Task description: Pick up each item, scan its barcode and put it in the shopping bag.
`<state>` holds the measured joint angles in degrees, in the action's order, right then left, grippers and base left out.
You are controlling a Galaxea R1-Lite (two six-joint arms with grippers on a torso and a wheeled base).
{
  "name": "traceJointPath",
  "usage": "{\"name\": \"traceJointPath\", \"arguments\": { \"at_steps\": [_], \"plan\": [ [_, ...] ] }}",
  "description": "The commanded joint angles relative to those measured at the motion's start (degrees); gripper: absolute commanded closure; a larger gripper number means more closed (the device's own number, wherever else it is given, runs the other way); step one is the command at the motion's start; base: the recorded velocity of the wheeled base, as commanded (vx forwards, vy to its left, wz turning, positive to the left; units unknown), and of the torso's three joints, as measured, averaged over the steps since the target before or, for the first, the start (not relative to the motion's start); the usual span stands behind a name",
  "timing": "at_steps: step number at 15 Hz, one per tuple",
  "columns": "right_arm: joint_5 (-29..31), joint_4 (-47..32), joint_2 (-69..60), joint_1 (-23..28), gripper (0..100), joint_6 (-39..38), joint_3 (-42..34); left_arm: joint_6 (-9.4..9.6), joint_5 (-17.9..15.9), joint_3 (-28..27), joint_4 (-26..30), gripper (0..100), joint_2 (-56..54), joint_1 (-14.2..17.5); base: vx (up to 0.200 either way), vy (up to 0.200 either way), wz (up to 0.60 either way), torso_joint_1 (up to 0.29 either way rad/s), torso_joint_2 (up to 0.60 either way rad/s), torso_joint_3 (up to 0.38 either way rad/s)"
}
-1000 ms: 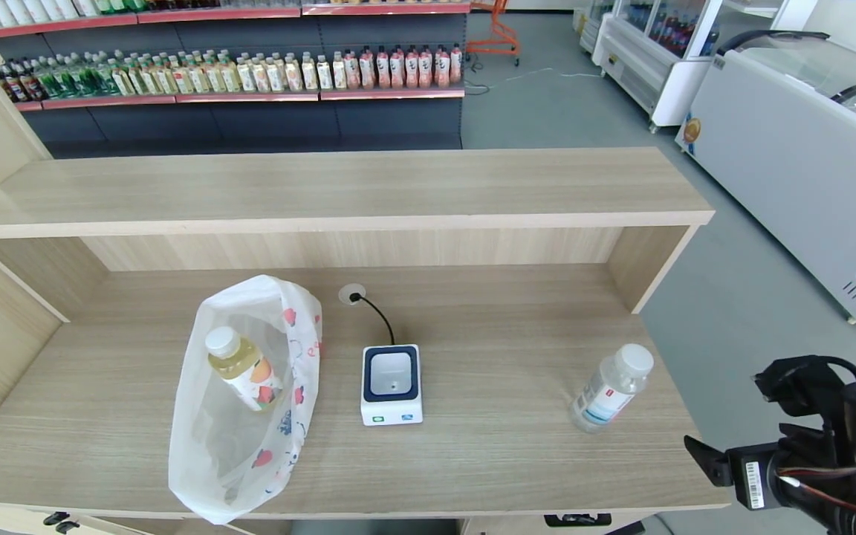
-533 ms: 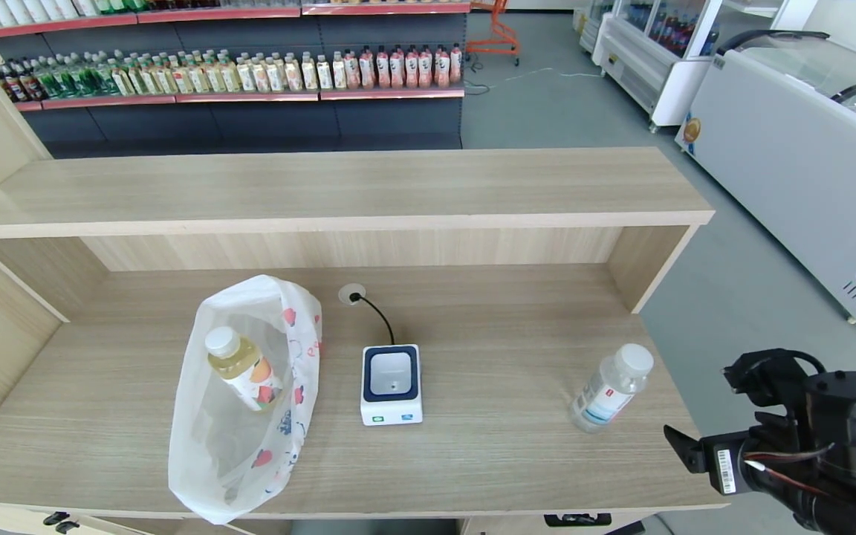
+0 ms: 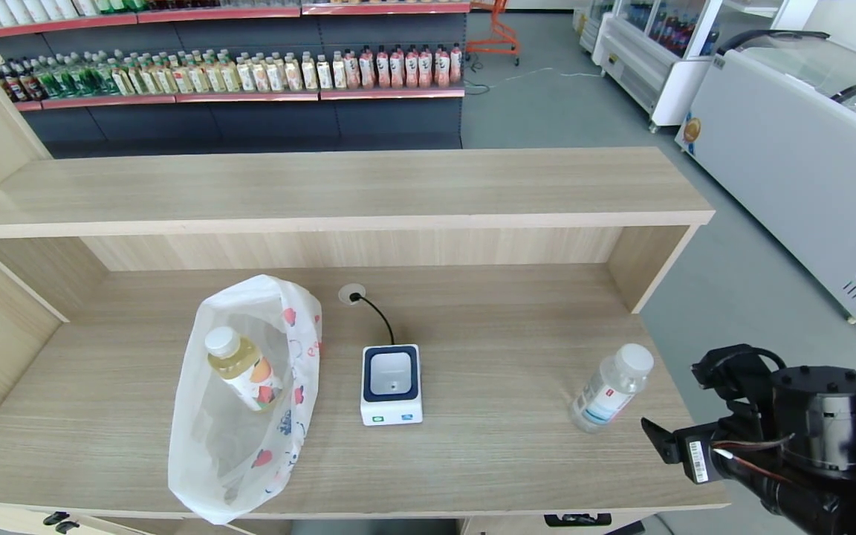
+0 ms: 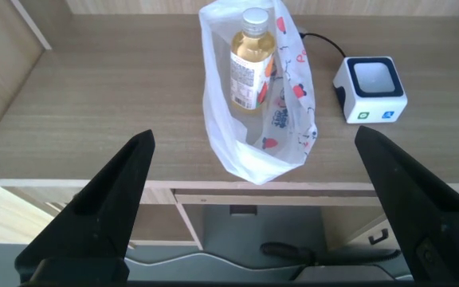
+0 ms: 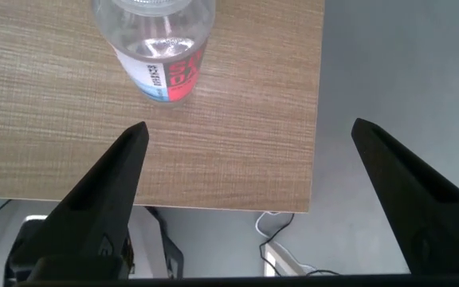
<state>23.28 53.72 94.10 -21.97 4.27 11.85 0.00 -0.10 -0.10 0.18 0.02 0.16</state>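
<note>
A clear water bottle [image 3: 612,388] with a white cap and a red-and-blue label stands on the wooden counter [image 3: 487,453] near its right edge. My right gripper [image 3: 684,405] is open just off that edge, to the right of the bottle. In the right wrist view the water bottle [image 5: 159,49] stands beyond the open right gripper [image 5: 249,131], not between its fingers. A white shopping bag [image 3: 242,401] with red prints lies at the left, holding a yellow drink bottle [image 3: 242,369]. The white scanner [image 3: 391,384] sits mid-counter. My left gripper [image 4: 255,137] is open, off the front edge before the shopping bag [image 4: 253,96].
A raised wooden ledge [image 3: 324,189] and a side wall close the counter at the back and on the left. A black cable [image 3: 377,312] runs from the scanner to a hole behind it. Chest freezers [image 3: 807,148] stand at the right and drink shelves [image 3: 235,74] far behind.
My right gripper has moved left and slightly down, closer to the water bottle at the counter's right edge. Bag, scanner and bottles have stayed where they were.
</note>
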Motion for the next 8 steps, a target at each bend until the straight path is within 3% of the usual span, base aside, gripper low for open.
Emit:
{"name": "traceJointPath", "arguments": {
  "at_steps": [1, 8],
  "plan": [
    [-0.34, 1.65, 2.58, -0.18, 0, 0.48, 0.10, 0.00, 0.01, 0.01, -0.01, 0, -0.02, 0.02, 0.000, 0.000, 0.00, 0.000, 0.00, 0.000],
    [-2.45, 10.00, 9.08, -0.18, 0, 2.68, 0.37, -0.09, 0.01, 0.01, -0.01, 0, -0.02, 0.02, 0.000, 0.000, 0.00, 0.000, 0.00, 0.000]
  ]
}}
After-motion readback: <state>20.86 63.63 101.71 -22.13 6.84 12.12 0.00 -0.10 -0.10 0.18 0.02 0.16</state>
